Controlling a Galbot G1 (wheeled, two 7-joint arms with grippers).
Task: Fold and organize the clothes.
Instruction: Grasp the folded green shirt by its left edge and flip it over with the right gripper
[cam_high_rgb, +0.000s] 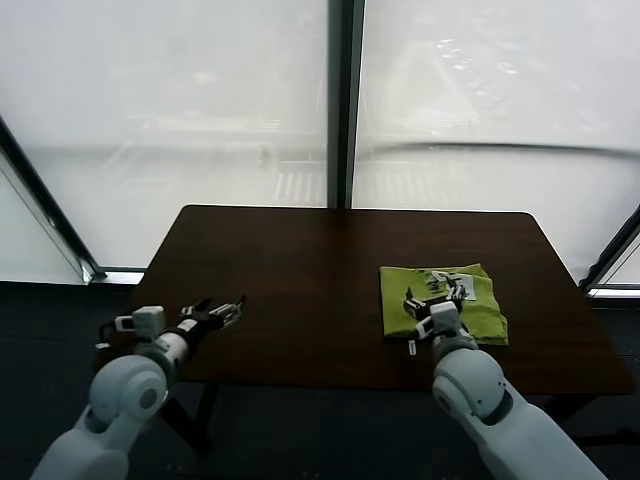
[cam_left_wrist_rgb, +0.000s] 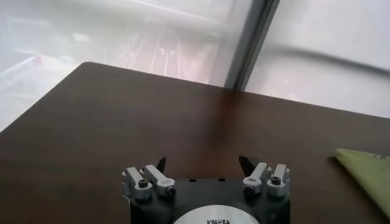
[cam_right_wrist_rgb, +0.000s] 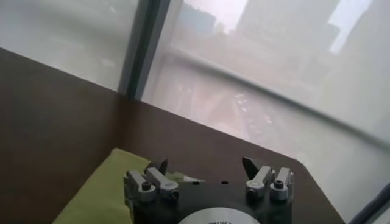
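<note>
The clothes are one lime-green T-shirt (cam_high_rgb: 442, 301), folded into a compact rectangle on the right part of the dark table (cam_high_rgb: 300, 270), with a pale print showing at its far edge. My right gripper (cam_high_rgb: 435, 298) hovers over the folded shirt's near half, open, with nothing between its fingers. In the right wrist view the shirt (cam_right_wrist_rgb: 100, 192) lies beneath the open right gripper (cam_right_wrist_rgb: 206, 164). My left gripper (cam_high_rgb: 226, 308) stands open above the table's near left edge, far from the shirt. From the left wrist, the open left gripper (cam_left_wrist_rgb: 204, 163) faces bare wood, and a corner of the shirt (cam_left_wrist_rgb: 365, 173) shows at the side.
The brown table (cam_left_wrist_rgb: 122, 122) stands against tall frosted windows with a dark centre post (cam_high_rgb: 340, 100). Dark floor lies beyond the table's near and side edges.
</note>
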